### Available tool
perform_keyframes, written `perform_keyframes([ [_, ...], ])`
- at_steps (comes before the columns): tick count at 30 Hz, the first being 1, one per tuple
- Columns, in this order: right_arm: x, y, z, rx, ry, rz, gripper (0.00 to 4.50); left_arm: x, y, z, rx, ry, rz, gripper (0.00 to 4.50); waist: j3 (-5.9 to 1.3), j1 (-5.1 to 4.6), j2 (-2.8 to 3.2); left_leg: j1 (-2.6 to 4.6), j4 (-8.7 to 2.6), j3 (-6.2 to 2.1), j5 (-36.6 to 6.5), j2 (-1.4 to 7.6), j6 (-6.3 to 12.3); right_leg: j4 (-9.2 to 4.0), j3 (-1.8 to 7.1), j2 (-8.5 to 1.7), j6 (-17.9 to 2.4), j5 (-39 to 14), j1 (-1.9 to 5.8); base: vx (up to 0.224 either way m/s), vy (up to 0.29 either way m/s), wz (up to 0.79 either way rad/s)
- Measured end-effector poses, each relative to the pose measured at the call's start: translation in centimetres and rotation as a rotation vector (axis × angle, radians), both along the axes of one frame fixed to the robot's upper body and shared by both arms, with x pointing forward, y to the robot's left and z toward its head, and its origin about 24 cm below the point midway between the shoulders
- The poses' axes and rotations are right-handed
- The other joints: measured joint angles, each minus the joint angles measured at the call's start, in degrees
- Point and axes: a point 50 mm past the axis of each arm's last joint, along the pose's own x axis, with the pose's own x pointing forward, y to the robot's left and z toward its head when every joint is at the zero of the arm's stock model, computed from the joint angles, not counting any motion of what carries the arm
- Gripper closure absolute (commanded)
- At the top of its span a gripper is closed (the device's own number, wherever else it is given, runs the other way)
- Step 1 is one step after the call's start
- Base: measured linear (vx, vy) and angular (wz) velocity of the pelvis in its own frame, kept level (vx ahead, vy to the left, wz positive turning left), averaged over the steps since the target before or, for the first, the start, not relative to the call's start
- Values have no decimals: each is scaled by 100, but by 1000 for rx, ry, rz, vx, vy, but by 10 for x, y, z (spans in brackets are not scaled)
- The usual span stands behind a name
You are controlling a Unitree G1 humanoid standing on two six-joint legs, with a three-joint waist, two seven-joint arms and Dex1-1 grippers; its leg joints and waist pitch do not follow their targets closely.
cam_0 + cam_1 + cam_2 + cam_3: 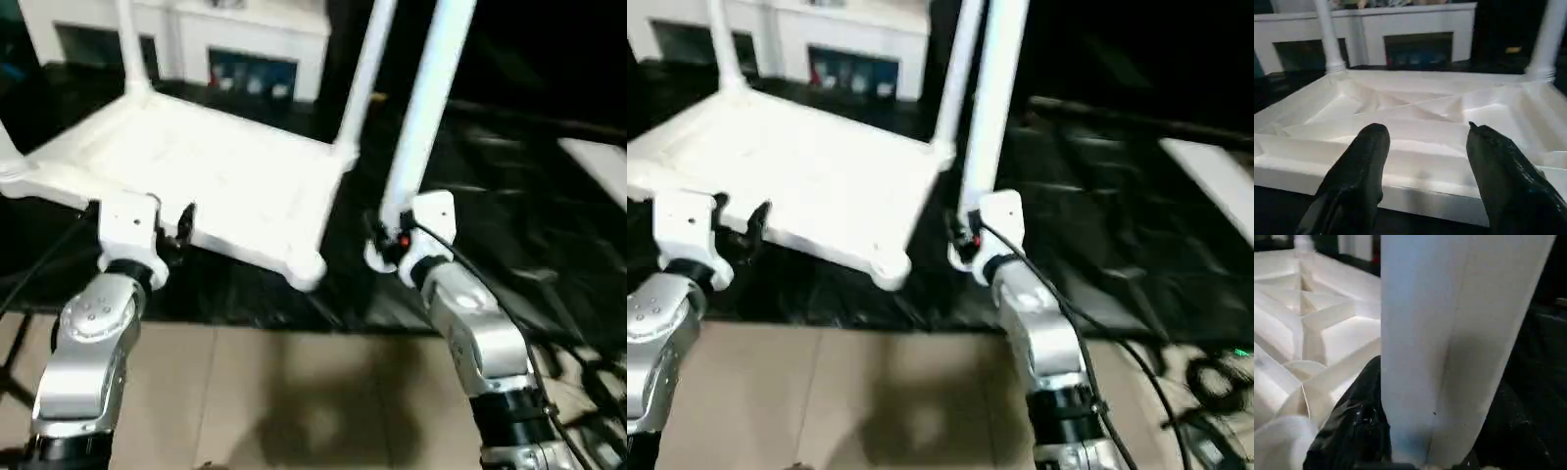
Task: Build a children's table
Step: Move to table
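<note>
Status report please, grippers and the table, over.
Right gripper shut on a loose leg, held upright beside the near right corner socket. Left gripper open at the upside-down tabletop near edge. Nothing blocking the socket.

Tabletop (196,186) upside down ahead; left pincer (176,227) at near edge; leg (426,108) right, in right pincer (384,240).

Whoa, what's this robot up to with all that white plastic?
It is putting together a children's table. The white tabletop lies upside down, ribbed underside up, with legs already standing in its far corners. The right hand grips another leg, held upright beside the near corner socket, which has no leg yet. The left hand waits open at the tabletop's near edge.
</note>
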Motion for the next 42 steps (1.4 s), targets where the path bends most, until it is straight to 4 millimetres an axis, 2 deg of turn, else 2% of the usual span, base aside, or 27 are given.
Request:
perform_keyframes([
  [1, 0, 7, 1, 9, -1, 20, 261, -1, 4, 0, 5, 3, 9, 157, -13, -30, -20, 40, 5, -41, -80, -56, -1, 190, 70, -21, -39, -74, -61, 249, -10, 12],
  [2, 0, 12, 3, 13, -7, 39, 261, -1, 8, 1, 7, 0, 23, 157, -38, -58, -63, 77, 21, -159, -149, -122, -24, 499, 127, -51, -59, -82, -233, 245, -75, -7],
  [3, 0, 16, 4, 14, -12, 51, 261, -1, 9, 1, 9, 1, 26, 157, -59, -108, -95, 118, 32, -226, -206, -175, -26, 668, 147, -111, -44, -79, -406, 196, -107, -22],
  [4, 0, 15, 4, 11, -18, 49, 261, 0, 8, 1, 11, 0, 19, 157, -111, -173, -202, 147, 78, -235, -309, -293, -13, 439, 309, -213, 90, 25, -509, 196, -107, -22],
  [5, 0, 8, 3, 3, -19, 30, 261, 1, 3, 1, -3, -1, 6, 157, -130, -201, -225, 113, 240, -249, -406, -316, 168, 502, 415, -170, 121, -50, -429, 170, -36, 11],
  [6, -1, -3, -4, -8, 4, -6, 261, 3, -12, -3, -15, 13, -59, 157, -116, -160, -175, 26, 572, -286, -452, -339, 528, 454, 580, -93, 78, -136, -304, 191, 14, 30],
  [7, 0, -9, -7, -14, 16, -29, 261, 3, -17, -5, -19, 19, -79, 157, -117, -131, -144, -91, 771, -313, -457, -350, 532, 397, 606, -66, 72, -140, -233, 191, 14, 30],
  [8, 1, -16, -10, -16, 31, -59, 261, 3, -18, -5, -17, 21, -88, 157, -124, -41, -95, -315, 1002, -328, -419, -377, 447, 249, 639, 1, 66, -136, -104, 195, 9, 10],
  [9, 1, -15, -9, -13, 28, -60, 261, 3, -14, -3, -6, 16, -80, 157, -136, 25, -34, -510, 862, -351, -334, -365, 322, 164, 579, 68, 44, -150, 11, 125, -9, 6],
  [10, 2, -13, -7, -7, 18, -54, 261, 3, -11, -2, -3, 11, -72, 157, -141, 64, 134, -581, 450, -375, -249, -264, 212, 115, 476, 204, 15, -185, 104, 125, -9, 6],
  [11, 3, -11, -4, -4, 8, -48, 261, 3, -8, -1, 2, 5, -65, 157, -123, 71, 259, -590, 329, -430, 165, -168, 125, 155, 306, 276, 38, -254, 177, 0, 0, 0],
  [12, 2, -1, -5, 14, 14, -26, 261, 1, -3, -3, 9, 15, -47, 157, -105, 64, 286, -550, 411, -476, 31, -165, 164, 363, 133, 221, -9, -359, 119, 116, 4, -9],
  [13, 1, 14, -3, 18, 7, 30, 261, 1, 4, -4, 10, 22, -23, 157, -112, 7, 222, -518, 422, -500, -36, -206, 208, 917, 112, 164, -45, -400, -125, 116, 4, -9],
  [14, 1, 17, -3, 17, 6, 46, 261, 2, 4, -5, 10, 27, -25, 157, -117, -1, 216, -480, 417, -497, -67, -211, 214, 1111, 117, 165, -18, -411, -296, 181, -14, 6],
  [15, 2, 17, -2, 15, 4, 48, 261, 2, 1, -6, 5, 29, -34, 157, -121, -1, 205, -441, 417, -473, -99, -220, 213, 1134, 121, 157, 25, -392, -449, 118, -7, 3],
  [16, 2, 15, -2, 12, 0, 47, 261, 2, -2, -7, 8, 33, -55, 157, -136, -13, 123, -384, 401, -412, -129, -275, 209, 1114, 134, 75, 154, -312, -683, 118, -7, 3],
  [17, 3, 13, -2, 11, 0, 47, 261, 2, -4, -7, 6, 39, -83, 157, -126, -25, 38, -311, 384, -351, -155, -331, 197, 972, 191, 12, 182, -213, -811, 85, -44, -4],
  [18, 3, 11, -2, 15, 1, 48, 261, 2, -6, -6, 1, 42, -114, 157, -138, -28, -122, -264, 382, -252, -182, -410, 160, 587, 348, -47, 94, -33, -839, 72, -103, 3],
  [19, 3, 4, -3, 17, 4, 41, 261, 1, -12, -8, -9, 53, -163, 157, -122, 0, -211, -264, 467, -235, -250, -457, 234, 603, 446, -70, 16, 262, -783, 72, -103, 3],
  [20, 1, -3, -7, 30, 16, 31, 261, 0, -21, -12, -14, 74, -231, 157, -99, 47, -169, -235, 471, -293, -284, -438, 315, 569, 450, -30, -20, 241, -732, 63, -101, 8],
  [21, 2, -9, -8, 48, 24, 32, 261, -3, -26, -14, -4, 92, -307, 157, -86, 89, -102, -233, 388, -345, -217, -412, 192, 522, 433, 9, -74, 256, -717, 54, -63, 0],
  [22, 1, -10, -8, 65, 29, 50, 261, -5, -25, -14, 16, 102, -353, 157, -83, 69, -93, -238, 303, -348, -117, -391, -14, 519, 421, 19, -53, 275, -724, 54, -63, 0],
  [24, 0, -9, -8, 75, 35, 100, 261, -7, -20, -12, 51, 112, -412, 157, -79, 28, -84, -251, 276, -320, -69, -355, -93, 491, 421, 61, -42, 321, -732, 0, 0, 0],
  [27, -4, 3, -7, 96, 39, 201, 261, -9, -18, -16, 68, 136, -472, 157, -19, -8, 4, -243, 209, -301, -43, -270, -160, 322, 385, 103, -121, 395, -685, 0, 0, 0],
  [30, -6, 0, -7, 99, 38, 231, 261, -8, -16, -16, 75, 132, -499, 157, 23, 1, 67, -235, 208, -224, -11, -212, -150, 321, 385, 97, -123, 412, -660, -20, -3, 2],
  [36, -10, -9, -11, 103, 54, 263, 261, -7, -11, -10, 94, 144, -661, 157, 66, 22, 132, -235, 206, -131, 15, -142, -166, 329, 382, 98, -103, 410, -663, -10, -2, 1],
  [42, -15, -15, -7, 76, 49, 418, 261, -9, 8, -9, 267, 335, -988, 225, 70, 17, 154, -239, 181, -123, 35, -136, -173, 325, 381, 102, -129, 421, -675, 0, 0, 0],
])
